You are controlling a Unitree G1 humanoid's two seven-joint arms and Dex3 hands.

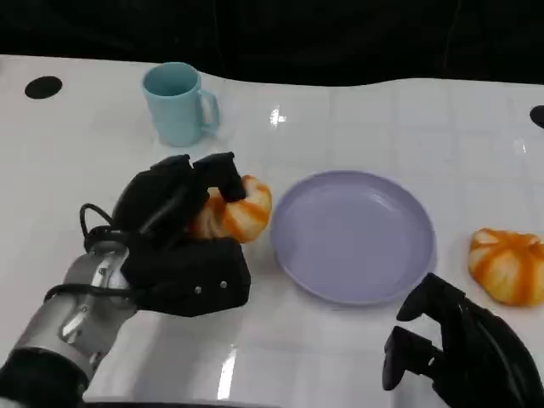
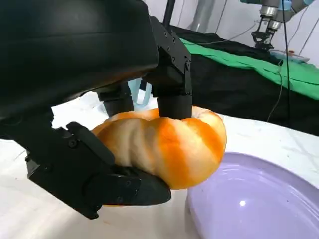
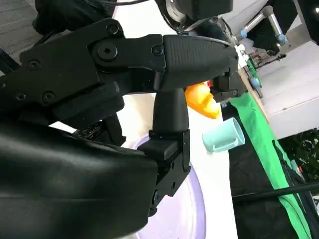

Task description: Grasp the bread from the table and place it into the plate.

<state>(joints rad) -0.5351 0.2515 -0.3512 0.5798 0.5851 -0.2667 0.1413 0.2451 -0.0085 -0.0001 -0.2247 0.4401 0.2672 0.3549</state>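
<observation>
Head view: the left hand (image 1: pixel 183 234) grasps one bread (image 1: pixel 234 211), fingers curled over its top and thumb beneath, as the left wrist view confirms on the bread (image 2: pixel 169 147). From that hand the purple plate (image 1: pixel 416 246) lies at about three o'clock, its near rim just beside the held roll, so a short carry that way should do. The right hand (image 1: pixel 459 348) rests at the plate's five o'clock, holding nothing, fingers loosely curled. A second bread roll (image 1: pixel 508 265) sits beyond the plate, a blue mug (image 1: pixel 178 104) at twelve.
</observation>
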